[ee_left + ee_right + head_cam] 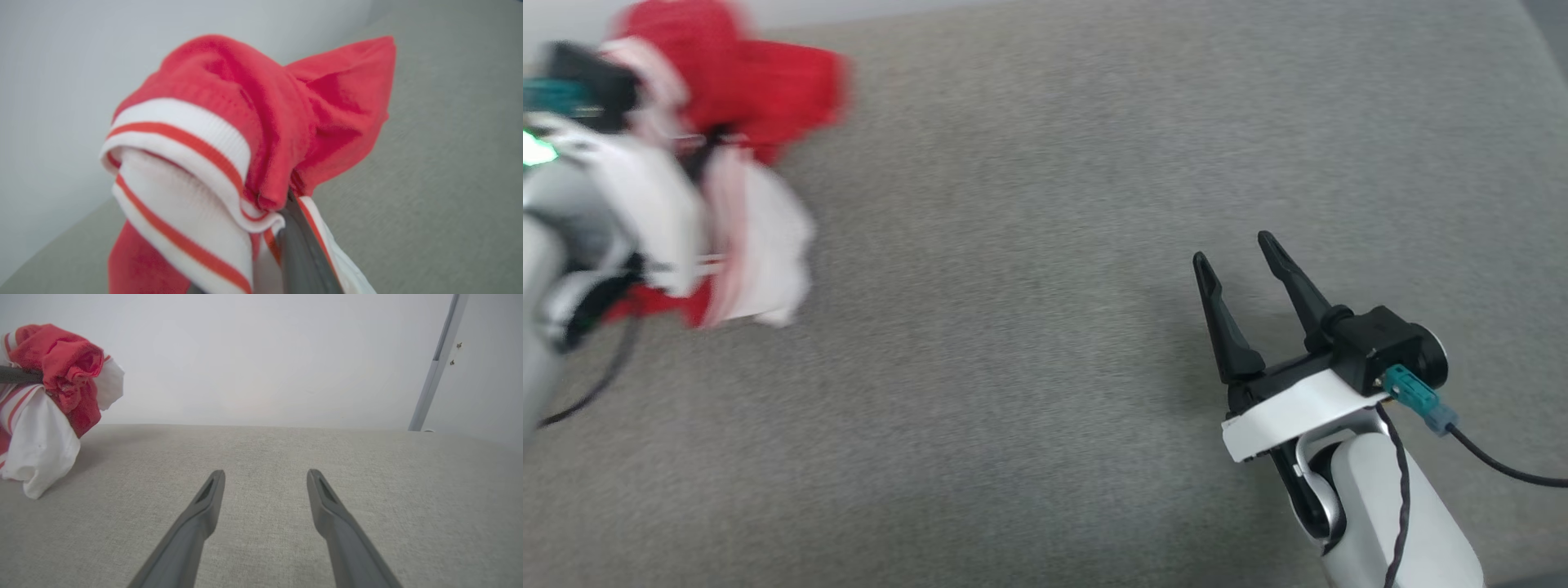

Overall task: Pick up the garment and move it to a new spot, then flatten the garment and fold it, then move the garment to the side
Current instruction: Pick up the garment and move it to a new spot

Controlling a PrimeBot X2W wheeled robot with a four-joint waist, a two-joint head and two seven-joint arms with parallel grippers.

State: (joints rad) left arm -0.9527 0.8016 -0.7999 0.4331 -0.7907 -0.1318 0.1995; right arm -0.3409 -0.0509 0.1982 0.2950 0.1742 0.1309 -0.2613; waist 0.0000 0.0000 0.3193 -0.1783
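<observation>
The grey surface (pixel 1029 367) is seen from above by the head camera and skimmed low from the right wrist. The shirt (pixel 261 94), filmed close from the left wrist, is shared by all views.

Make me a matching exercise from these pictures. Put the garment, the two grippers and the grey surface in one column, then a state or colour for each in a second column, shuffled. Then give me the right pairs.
Column one
1. garment
2. left gripper
3. right gripper
4. grey fabric surface

Column two
a. open, nothing between its fingers
b. plain, spread beneath both arms
c. red and white, bunched up
d. shut on cloth

Pairs: 1-c; 2-d; 3-a; 4-b
</observation>
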